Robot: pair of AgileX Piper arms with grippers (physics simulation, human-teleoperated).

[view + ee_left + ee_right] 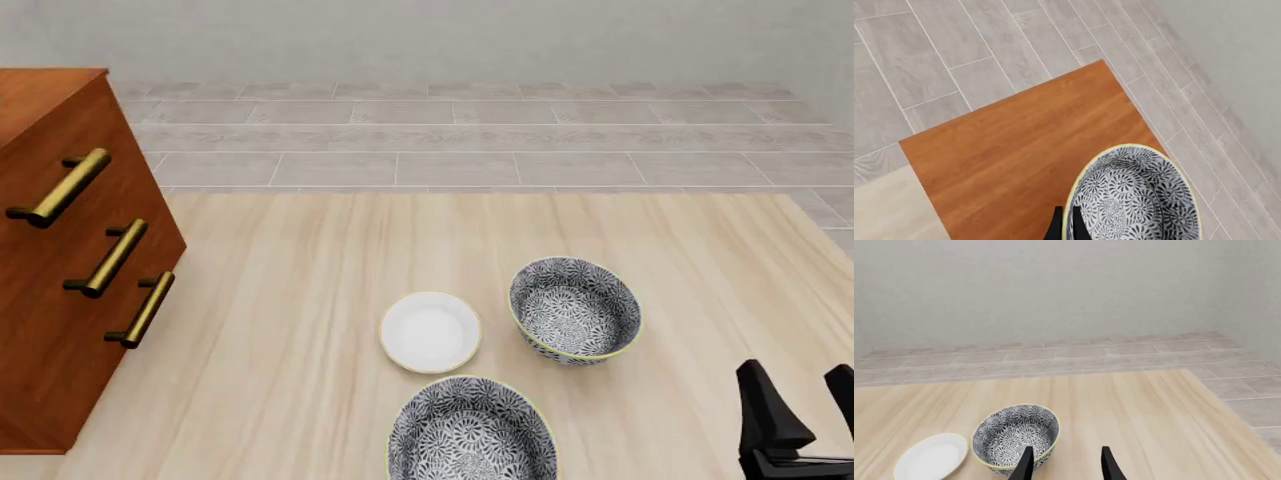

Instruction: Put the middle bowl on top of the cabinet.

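In the left wrist view the middle bowl (1134, 195), blue-grey floral with a pale yellow-green rim, hangs over the reddish-brown top of the cabinet (1014, 150). My left gripper (1066, 222) is shut on its rim, one finger inside and one outside. I cannot tell whether the bowl touches the wood. The front view shows the cabinet (60, 320) with its brass handles at the left; the left arm and held bowl are outside that view. My right gripper (801, 392) stands open and empty near the table's front right corner, also seen as the right gripper (1067, 459) in its wrist view.
Two matching patterned bowls stay on the table: one bowl (575, 309) right of centre, another bowl (471, 432) at the front edge. A small white dish (430, 331) lies between them. Grey tiled floor (934, 55) lies beyond the cabinet's edges.
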